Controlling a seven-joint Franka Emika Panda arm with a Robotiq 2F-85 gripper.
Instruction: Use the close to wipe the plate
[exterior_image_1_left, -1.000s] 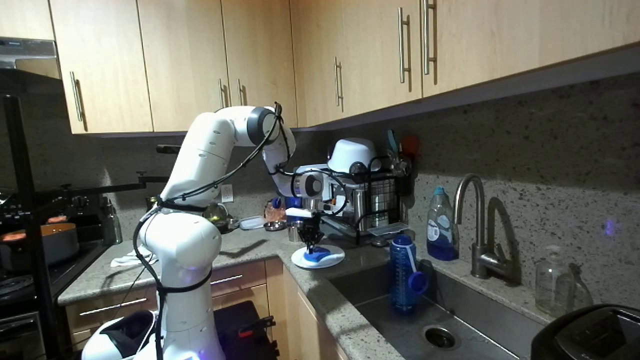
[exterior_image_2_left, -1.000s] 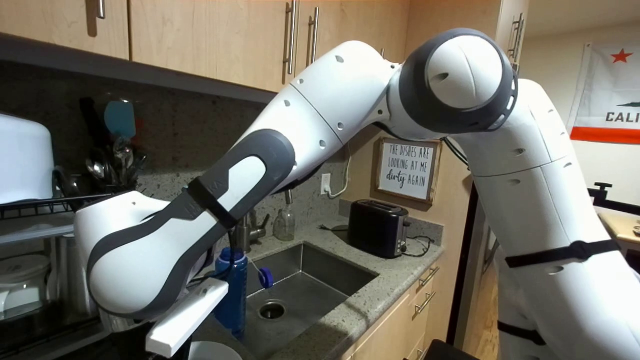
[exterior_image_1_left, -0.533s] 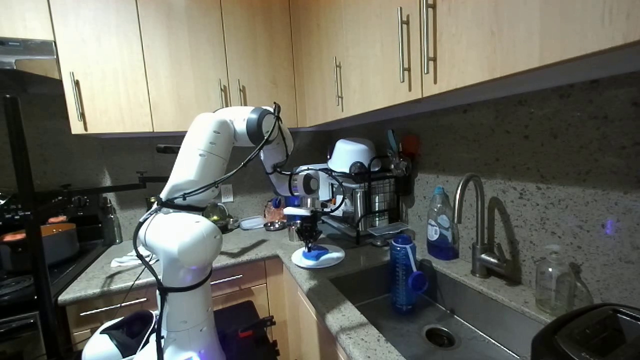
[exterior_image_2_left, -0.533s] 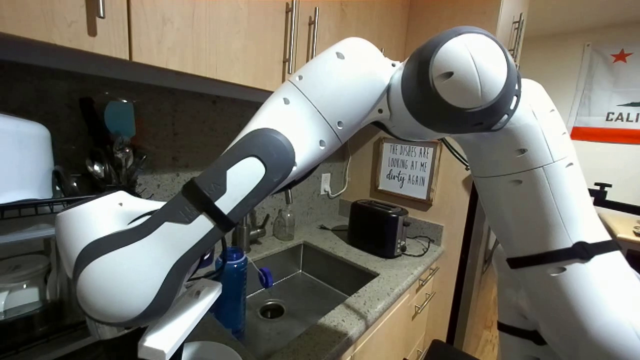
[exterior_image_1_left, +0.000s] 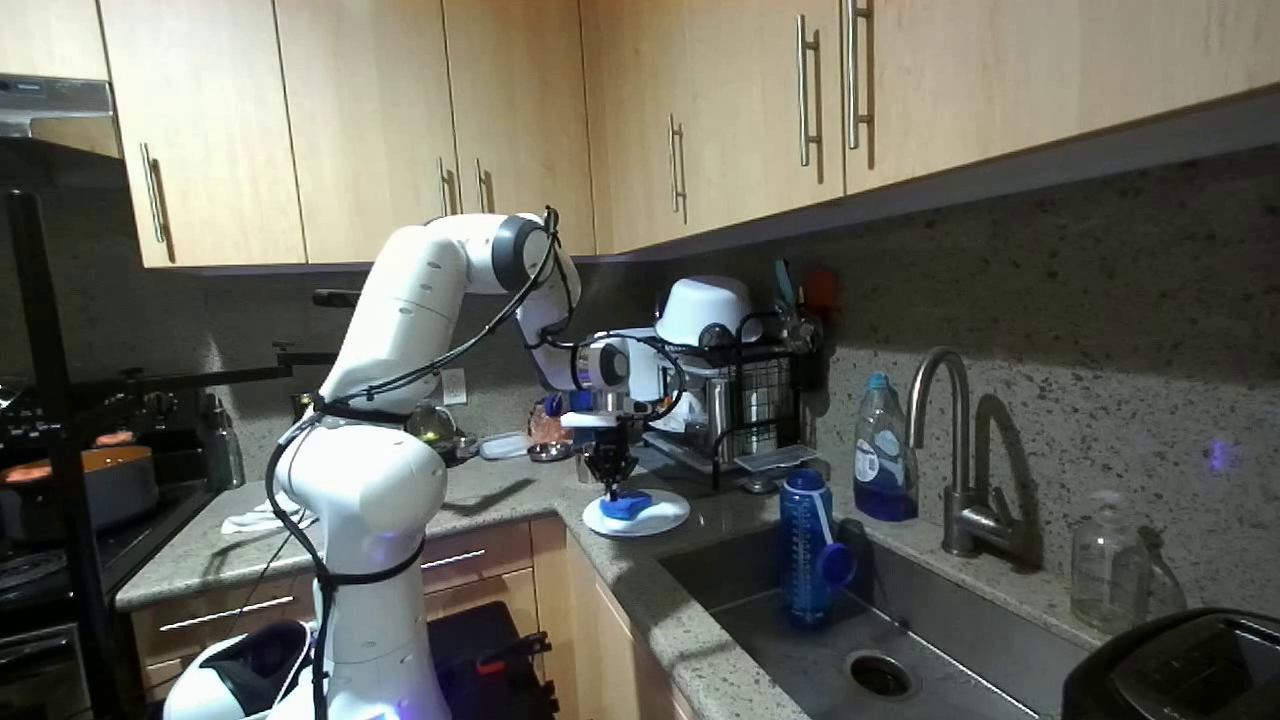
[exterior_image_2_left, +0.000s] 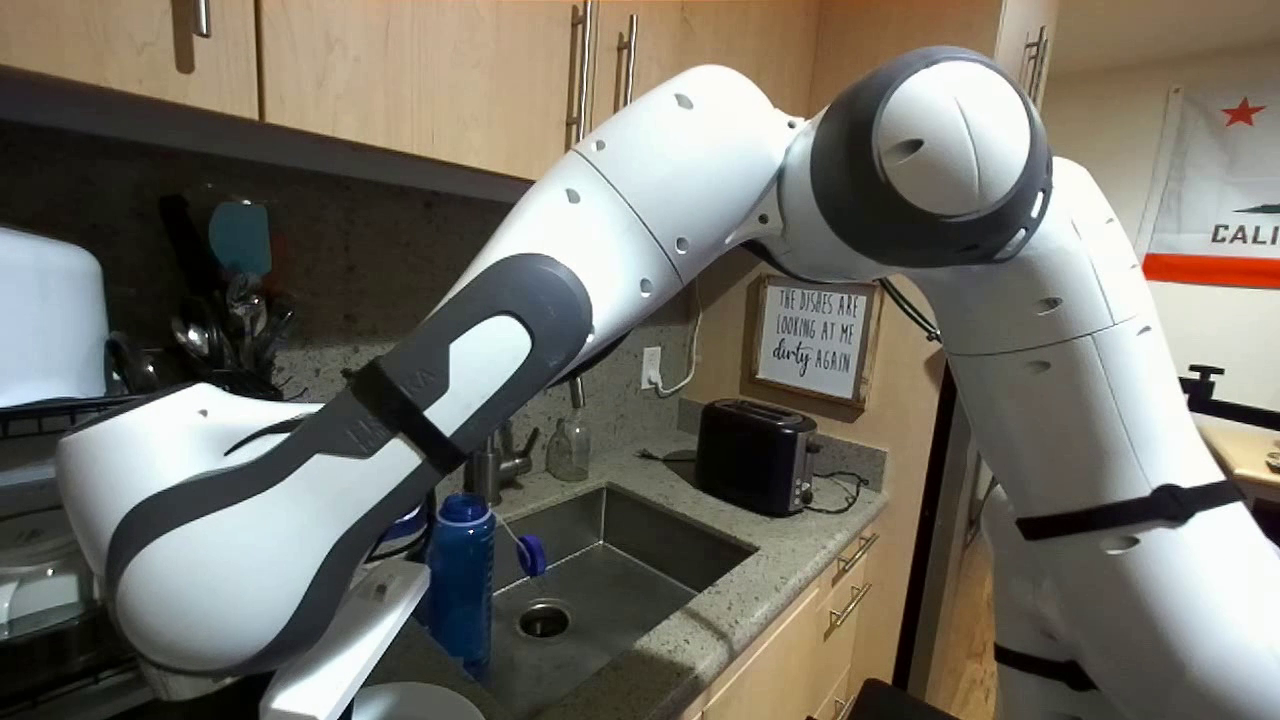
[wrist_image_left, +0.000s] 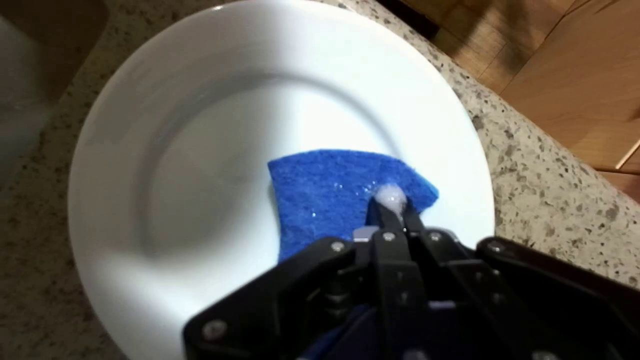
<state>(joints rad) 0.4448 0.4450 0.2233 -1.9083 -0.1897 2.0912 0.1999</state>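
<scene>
A white round plate lies on the counter by the sink corner. It fills much of the wrist view, and its edge shows in an exterior view. A blue cloth lies flat on the plate, toward one side of it; it also shows in an exterior view. My gripper points down at the plate, its fingers close together on the cloth. A little white foam sits at the fingertips, and the pinched part of the cloth is partly hidden. The gripper also shows in an exterior view.
The sink holds a blue water bottle beside the plate's side of the counter. A black dish rack with a white bowl stands behind the gripper. The counter's front edge runs close to the plate.
My gripper has slid the blue cloth a little to the left across the plate, as seen in an exterior view. The arm has shifted with it. The plate has stayed in place.
</scene>
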